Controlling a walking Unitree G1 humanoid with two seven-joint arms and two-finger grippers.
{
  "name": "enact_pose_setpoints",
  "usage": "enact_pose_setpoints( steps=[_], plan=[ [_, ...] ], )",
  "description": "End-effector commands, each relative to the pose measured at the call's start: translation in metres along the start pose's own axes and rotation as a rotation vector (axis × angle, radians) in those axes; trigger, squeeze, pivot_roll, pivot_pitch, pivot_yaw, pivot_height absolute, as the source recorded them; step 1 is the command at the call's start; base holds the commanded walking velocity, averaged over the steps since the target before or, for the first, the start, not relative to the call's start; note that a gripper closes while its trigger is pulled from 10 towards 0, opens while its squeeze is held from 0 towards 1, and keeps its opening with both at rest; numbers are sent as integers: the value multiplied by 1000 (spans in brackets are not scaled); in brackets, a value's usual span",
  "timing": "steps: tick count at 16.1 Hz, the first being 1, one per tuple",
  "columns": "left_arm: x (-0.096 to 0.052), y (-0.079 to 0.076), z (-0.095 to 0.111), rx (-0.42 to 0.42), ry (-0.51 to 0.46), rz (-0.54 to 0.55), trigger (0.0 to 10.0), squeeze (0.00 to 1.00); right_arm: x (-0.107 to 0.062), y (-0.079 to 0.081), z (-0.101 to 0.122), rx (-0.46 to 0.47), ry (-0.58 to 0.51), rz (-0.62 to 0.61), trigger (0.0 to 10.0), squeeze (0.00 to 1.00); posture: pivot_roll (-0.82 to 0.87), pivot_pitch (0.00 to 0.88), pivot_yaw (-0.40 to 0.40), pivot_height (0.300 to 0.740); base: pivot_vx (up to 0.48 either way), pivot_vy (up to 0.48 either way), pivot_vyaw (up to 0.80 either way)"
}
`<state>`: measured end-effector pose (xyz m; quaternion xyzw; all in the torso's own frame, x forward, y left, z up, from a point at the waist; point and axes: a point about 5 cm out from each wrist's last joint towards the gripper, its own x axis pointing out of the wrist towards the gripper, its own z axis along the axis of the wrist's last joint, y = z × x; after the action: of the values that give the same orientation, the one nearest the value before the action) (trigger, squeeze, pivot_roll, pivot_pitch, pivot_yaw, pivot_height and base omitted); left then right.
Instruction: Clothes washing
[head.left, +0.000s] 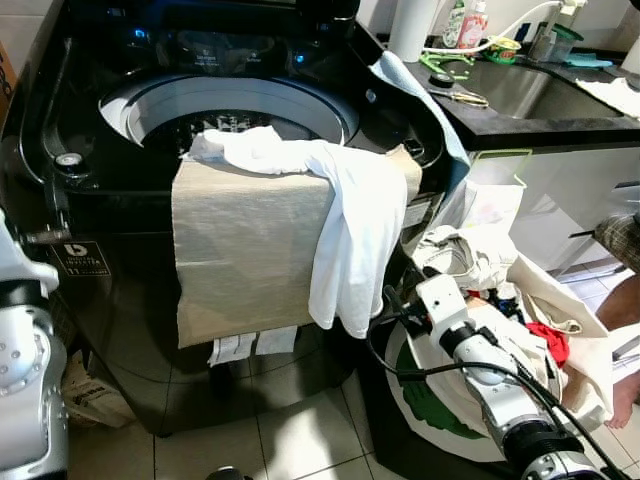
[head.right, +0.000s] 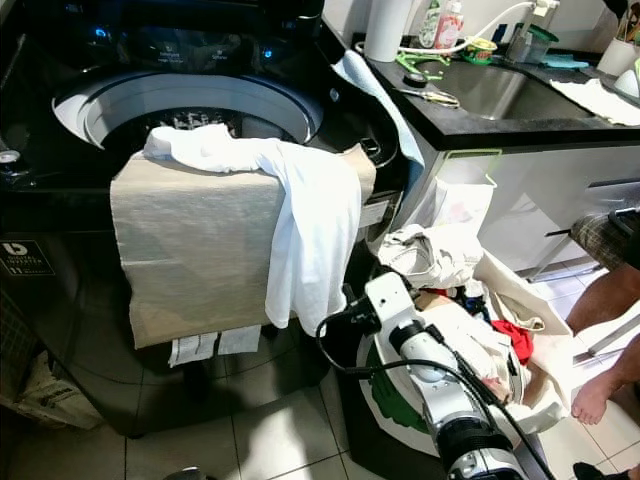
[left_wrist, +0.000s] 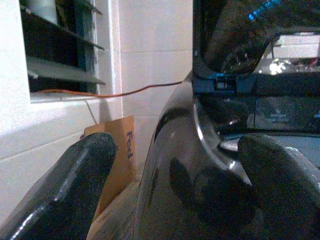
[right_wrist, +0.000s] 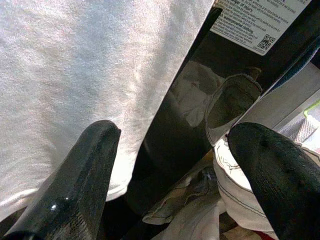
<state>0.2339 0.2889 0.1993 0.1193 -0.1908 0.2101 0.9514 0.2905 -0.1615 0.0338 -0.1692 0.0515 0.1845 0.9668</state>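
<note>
A black top-loading washing machine (head.left: 110, 290) stands with its lid up and its drum (head.left: 150, 105) showing. A beige cloth (head.left: 245, 245) hangs over the front rim. On top of it lies a white shirt (head.left: 350, 225), trailing down the front. My right arm (head.left: 445, 310) reaches toward the shirt's lower hem. In the right wrist view my right gripper (right_wrist: 172, 130) is open, the white shirt (right_wrist: 75, 65) just beyond one finger and nothing between the fingers. My left gripper (left_wrist: 177, 150) is open beside the washer's left flank.
A white laundry bag (head.left: 555, 300) heaped with mixed clothes sits on the tiled floor right of the washer. A person's leg (head.left: 620, 305) shows at the right edge. A dark counter with a sink (head.left: 530, 90) runs behind. A wall and cardboard (left_wrist: 117, 160) flank the washer's left.
</note>
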Motion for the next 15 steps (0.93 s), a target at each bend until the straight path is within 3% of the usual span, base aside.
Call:
enact_pose_setpoints(
  steps=[1, 7, 12, 15],
  plan=[
    [-2, 2, -2, 1, 9, 11, 10000, 0, -1, -6, 0, -18, -5, -4, 10000, 0, 131, 0, -108, 740, 0, 0, 0],
    [-36, -3, -29, 50, 140, -61, 10000, 0, -1, -11, -1, 15, 9, -45, 10000, 0, 131, 0, -99, 740, 0, 0, 0],
    [-53, -2, -44, 80, 209, -107, 10000, 0, 3, -17, 2, 40, 7, -79, 10000, 0, 132, 0, -90, 740, 0, 0, 0],
    [-65, -18, -48, 66, 234, -178, 10000, 0, 7, -18, 1, 74, 24, -104, 10000, 0, 135, 0, -80, 740, 0, 0, 0]
  ],
)
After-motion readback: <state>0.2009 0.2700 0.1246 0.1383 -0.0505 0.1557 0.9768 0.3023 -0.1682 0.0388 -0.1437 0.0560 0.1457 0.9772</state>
